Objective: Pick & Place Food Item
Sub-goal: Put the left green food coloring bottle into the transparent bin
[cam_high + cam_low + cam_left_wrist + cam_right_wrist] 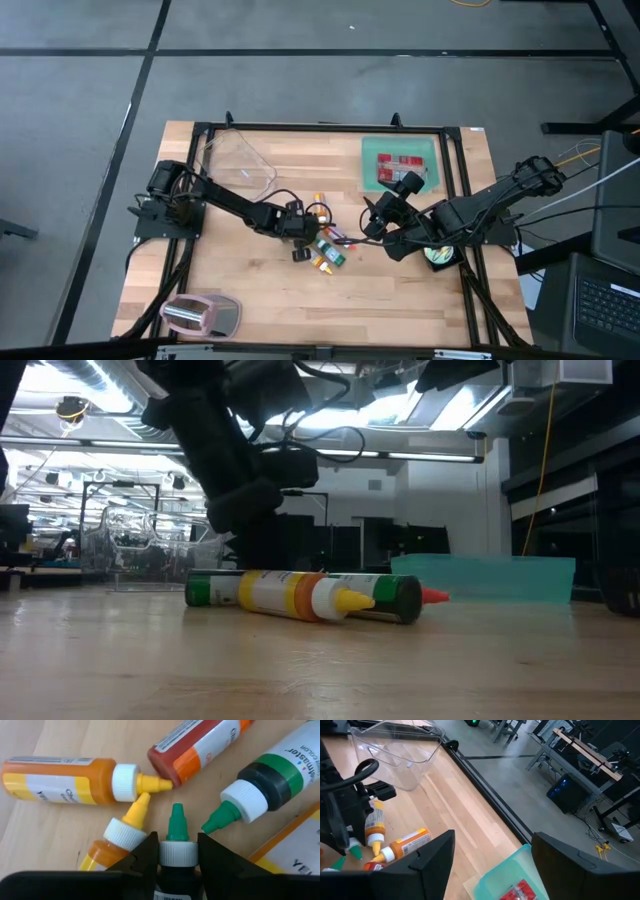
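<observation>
Two arms meet over a wood table (pixel 260 290), a heap of food-colour bottles at centre. Left wrist view counts five bottles plus the edge of a sixth label: two yellow-tipped (pixel 70 780) (pixel 117 840), one red (pixel 200 745), two green-tipped (pixel 270 780).

Left gripper (pixel 176 857), at table centre, has its fingers (pixel 142 860) pressed to both sides of the white collar of one green-tipped bottle (pixel 177 827), nozzle poking out between them; clamped on it, bottle lying in the heap. Low view shows the heap side-on, a yellow-tipped bottle (pixel 300 595) in front.

Right gripper (pixel 490 855) hangs just at 3 o'clock of the heap, fingers wide apart, nothing between them.

Containers, three seen:
- clear tub (pixel 238 160) at 11 o'clock of the heap, nothing visible in it;
- teal tray (pixel 400 150) at 1 o'clock, holding red packets (pixel 400 165), count unclear;
- grey-pink item (pixel 205 315) at the 7 o'clock corner, kind unclear.

A round dark-and-yellow object (pixel 440 257) sits under the right arm at the 3 o'clock edge, mostly hidden.
</observation>
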Controlling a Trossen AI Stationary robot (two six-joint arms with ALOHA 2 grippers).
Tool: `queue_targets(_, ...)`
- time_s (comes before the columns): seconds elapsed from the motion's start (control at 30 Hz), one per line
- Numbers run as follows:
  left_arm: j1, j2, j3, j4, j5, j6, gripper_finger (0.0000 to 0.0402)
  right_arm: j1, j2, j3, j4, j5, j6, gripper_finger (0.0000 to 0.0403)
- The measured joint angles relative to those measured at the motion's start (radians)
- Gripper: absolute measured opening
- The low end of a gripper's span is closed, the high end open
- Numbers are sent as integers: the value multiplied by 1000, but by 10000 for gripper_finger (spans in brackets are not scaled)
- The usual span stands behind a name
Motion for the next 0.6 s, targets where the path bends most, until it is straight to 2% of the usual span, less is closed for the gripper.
queue_targets(0.17, -5, -6, 0, 7, 13, -3, 106, 0, 0, 0, 0, 0, 0, 258)
queue_targets(0.27, -20, -25, -1, 31, -22, -3, 106, 0, 0, 0, -1, 0, 0, 258)
queue_targets(0.5, -82, -160, -25, 97, -293, 48, 106, 0, 0, 0, -4, -26, 1, 258)
queue_targets(0.6, -105, -257, -101, 228, -393, 95, 106, 0, 0, 0, -9, -28, 0, 258)
